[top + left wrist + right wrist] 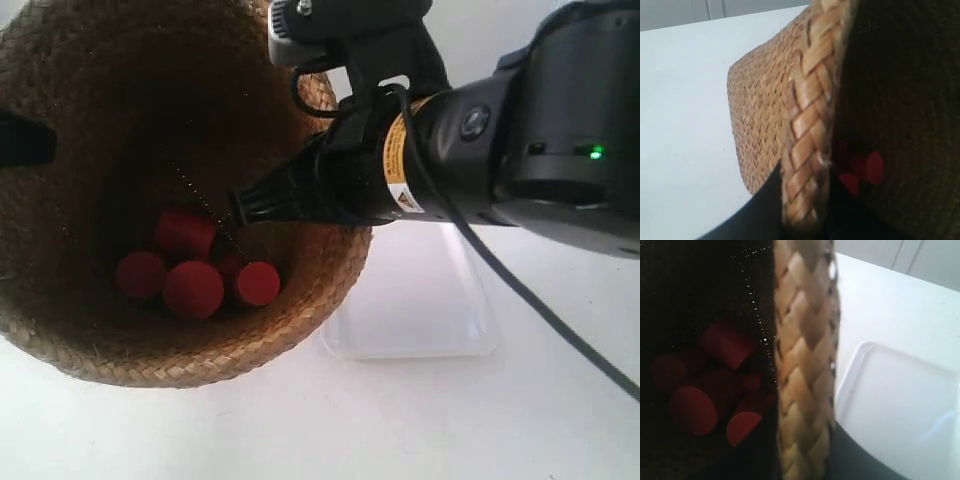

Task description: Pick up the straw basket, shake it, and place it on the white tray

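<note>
Straw basket (150,365): golden-brown braid, wide round rim, dark interior, mouth facing the exterior camera, scene left. White tray (420,315): glossy, rectangular, rounded corners, flat on the bench (400,430), right of the basket, left edge hidden behind it.

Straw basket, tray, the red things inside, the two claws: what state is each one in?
straw basket: tipped, held up by its rim.
red cylinders: loose, bunched at the basket's bottom.
white tray: flat on the table, visible part bare, basket not on it.
left gripper: shut on the basket's rim.
right gripper: shut on the basket's rim.
</note>
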Robot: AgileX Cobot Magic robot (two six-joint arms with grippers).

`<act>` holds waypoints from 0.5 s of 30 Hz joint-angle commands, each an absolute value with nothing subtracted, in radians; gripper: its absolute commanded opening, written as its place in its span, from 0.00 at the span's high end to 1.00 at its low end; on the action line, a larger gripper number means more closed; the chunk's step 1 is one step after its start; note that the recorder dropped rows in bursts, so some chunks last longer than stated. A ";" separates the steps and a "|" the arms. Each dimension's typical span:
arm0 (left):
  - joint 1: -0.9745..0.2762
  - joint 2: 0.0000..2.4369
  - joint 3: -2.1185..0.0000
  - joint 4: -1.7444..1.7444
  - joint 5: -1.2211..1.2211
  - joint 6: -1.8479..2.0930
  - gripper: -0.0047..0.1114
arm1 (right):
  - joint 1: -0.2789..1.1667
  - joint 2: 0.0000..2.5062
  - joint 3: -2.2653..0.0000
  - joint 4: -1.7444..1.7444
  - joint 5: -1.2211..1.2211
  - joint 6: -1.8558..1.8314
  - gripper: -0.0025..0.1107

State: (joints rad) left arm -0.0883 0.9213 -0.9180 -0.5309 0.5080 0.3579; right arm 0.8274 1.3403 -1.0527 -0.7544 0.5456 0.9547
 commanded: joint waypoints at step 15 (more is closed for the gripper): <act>-0.091 0.913 -0.973 -0.575 0.530 0.378 0.96 | 0.839 1.244 -1.080 -0.852 0.505 0.968 0.98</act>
